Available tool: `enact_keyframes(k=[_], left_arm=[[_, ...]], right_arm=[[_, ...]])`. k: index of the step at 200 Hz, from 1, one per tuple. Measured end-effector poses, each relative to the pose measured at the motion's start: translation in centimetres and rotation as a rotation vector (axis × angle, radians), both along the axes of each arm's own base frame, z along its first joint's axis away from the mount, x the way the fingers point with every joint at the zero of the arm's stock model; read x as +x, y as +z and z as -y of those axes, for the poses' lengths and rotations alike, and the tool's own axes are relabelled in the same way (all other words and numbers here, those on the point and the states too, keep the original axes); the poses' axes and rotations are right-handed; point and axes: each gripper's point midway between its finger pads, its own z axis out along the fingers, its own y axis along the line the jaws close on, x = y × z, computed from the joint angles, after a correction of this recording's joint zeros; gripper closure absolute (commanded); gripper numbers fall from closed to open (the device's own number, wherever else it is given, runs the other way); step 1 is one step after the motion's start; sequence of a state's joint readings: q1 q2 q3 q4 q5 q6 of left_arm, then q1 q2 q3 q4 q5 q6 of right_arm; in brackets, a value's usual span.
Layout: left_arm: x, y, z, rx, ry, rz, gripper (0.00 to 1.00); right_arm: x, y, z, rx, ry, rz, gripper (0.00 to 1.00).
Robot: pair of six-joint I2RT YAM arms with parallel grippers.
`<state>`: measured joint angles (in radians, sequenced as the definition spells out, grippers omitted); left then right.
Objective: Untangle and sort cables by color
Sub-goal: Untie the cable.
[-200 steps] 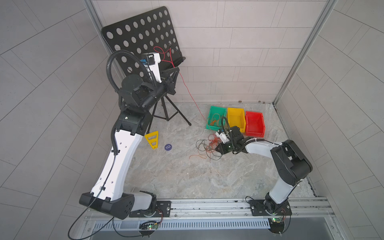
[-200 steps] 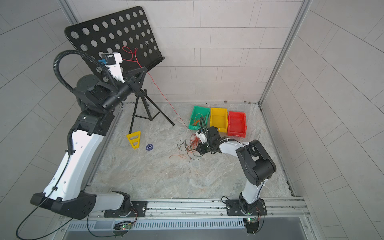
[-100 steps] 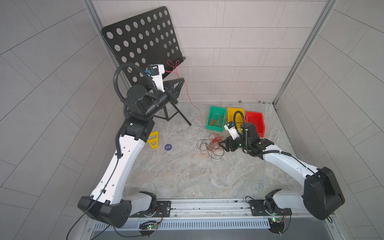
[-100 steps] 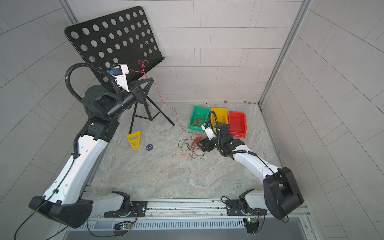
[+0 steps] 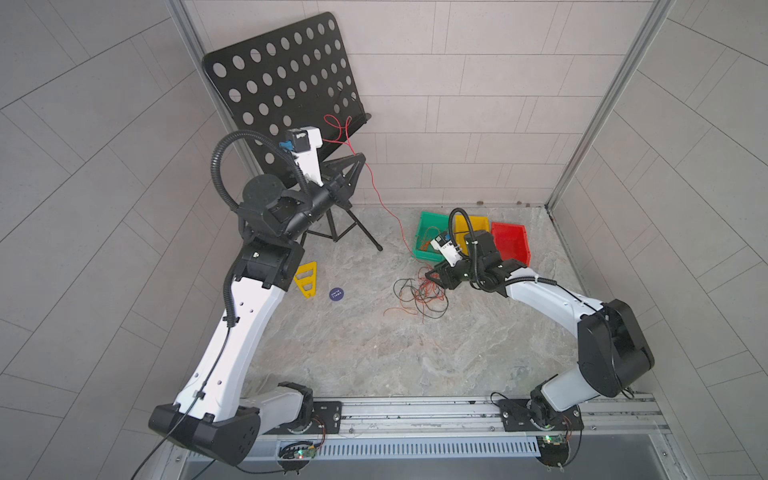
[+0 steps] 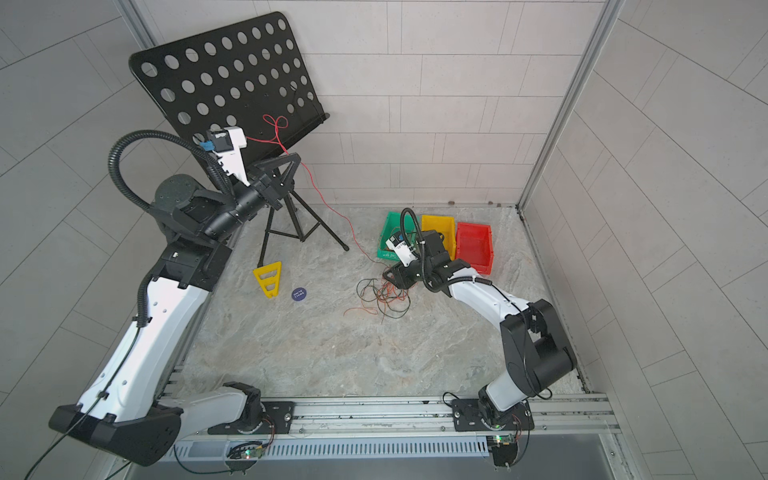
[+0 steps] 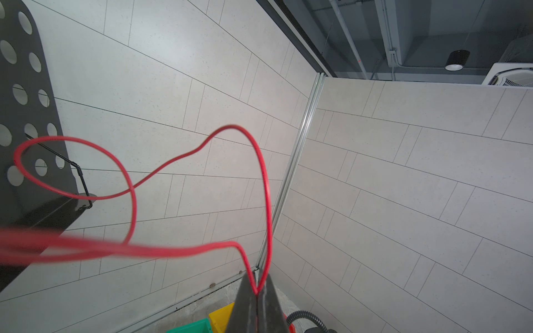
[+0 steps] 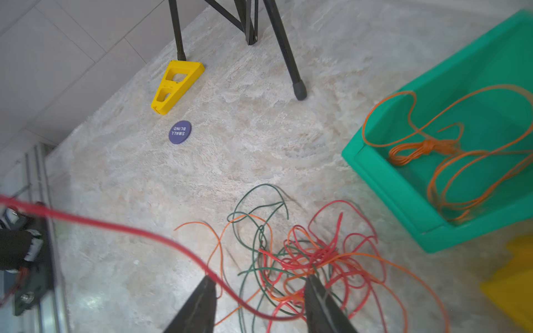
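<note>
**Cable Position Relative to Gripper Fingers**

**Left arm.** The left gripper is held high in front of the music stand. Its fingers are pressed together and clamp a red cable at the very tips. Two strands leave the pinch point. One rises into a tall arc and crosses itself in a loop, and the other bends away sideways. In both top views the red cable slants from this gripper down to the table and reaches it beside the green bin.

**Right arm.** The right gripper is low over the table with its fingers spread apart and nothing clamped. The cable tangle, made of red, orange and dark strands, lies on the table just ahead of the fingertips and partly inside the gap. The red cable crosses this gap. It passes close to one fingertip, but the wrist view does not show whether they touch.

**Bins.** An orange cable lies coiled in the green bin, apart from both grippers. The yellow bin and red bin stand beside it.
</note>
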<state>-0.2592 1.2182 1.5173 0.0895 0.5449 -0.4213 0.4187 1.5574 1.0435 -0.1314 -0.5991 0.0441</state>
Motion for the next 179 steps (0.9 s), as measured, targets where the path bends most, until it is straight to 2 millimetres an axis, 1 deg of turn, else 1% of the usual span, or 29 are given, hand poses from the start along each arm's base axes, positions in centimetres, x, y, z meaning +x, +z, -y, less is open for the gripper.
enact_keyframes(k=[6, 14, 30, 38, 50, 64, 76, 93, 105, 114, 124, 134, 141, 150, 155, 159, 179], left_arm=[[0.1, -0.2, 0.0, 0.001, 0.001, -0.004, 1.00], [0.2, -0.4, 0.0, 0.004, 0.005, -0.007, 1.00], [0.3, -1.2, -0.2, 0.011, 0.020, -0.022, 1.00], [0.4, -2.0, -0.3, 0.015, 0.029, -0.036, 1.00], [0.3, -3.8, -0.6, 0.022, 0.044, -0.065, 1.00], [0.5, -6.9, -0.8, 0.033, 0.060, -0.116, 1.00], [0.7, -10.4, -0.8, 0.042, 0.067, -0.176, 1.00], [1.4, -16.4, -0.5, 0.065, 0.066, -0.291, 1.00], [2.0, -21.3, -0.1, 0.086, 0.062, -0.396, 0.99], [2.1, -24.9, 0.3, 0.101, 0.053, -0.475, 0.95], [2.2, -28.2, 0.7, 0.115, 0.044, -0.548, 0.87], [2.1, -30.7, 0.9, 0.132, 0.038, -0.605, 0.75], [2.1, -31.9, 0.9, 0.139, 0.035, -0.635, 0.68], [2.0, -32.7, 1.0, 0.132, 0.030, -0.660, 0.59], [2.0, -32.8, 1.0, 0.138, 0.028, -0.661, 0.52], [2.0, -32.8, 1.0, 0.137, 0.027, -0.662, 0.48], [1.9, -32.2, 1.0, 0.138, 0.032, -0.636, 0.33]], right_arm=[[0.1, 0.0, -0.2, 0.004, 0.003, -0.005, 0.90], [0.2, 0.2, -0.3, 0.005, 0.011, 0.000, 1.00], [0.3, 0.8, -0.3, 0.005, 0.011, 0.011, 1.00], [0.3, 1.1, -0.2, 0.002, 0.008, 0.021, 1.00], [0.1, 1.7, 0.2, -0.008, -0.001, 0.033, 1.00], [-0.2, 2.7, 0.7, -0.018, -0.013, 0.051, 1.00], [-0.5, 3.8, 1.1, -0.027, -0.026, 0.072, 1.00], [-0.6, 5.8, 1.5, -0.026, -0.035, 0.103, 1.00], [-0.7, 7.2, 1.6, -0.019, -0.039, 0.126, 1.00], [-0.9, 8.2, 1.7, -0.010, -0.042, 0.141, 1.00], [-1.0, 8.9, 1.8, -0.004, -0.048, 0.155, 1.00], [-1.0, 9.4, 1.9, 0.000, -0.056, 0.160, 1.00], [-1.1, 9.5, 2.0, 0.001, -0.064, 0.158, 1.00], [-1.0, 9.6, 2.1, 0.000, -0.073, 0.152, 1.00], [-1.0, 9.6, 2.2, -0.001, -0.079, 0.147, 1.00], [-1.0, 9.6, 2.2, -0.003, -0.082, 0.145, 1.00], [-1.1, 9.2, 2.5, -0.012, -0.101, 0.122, 1.00]])
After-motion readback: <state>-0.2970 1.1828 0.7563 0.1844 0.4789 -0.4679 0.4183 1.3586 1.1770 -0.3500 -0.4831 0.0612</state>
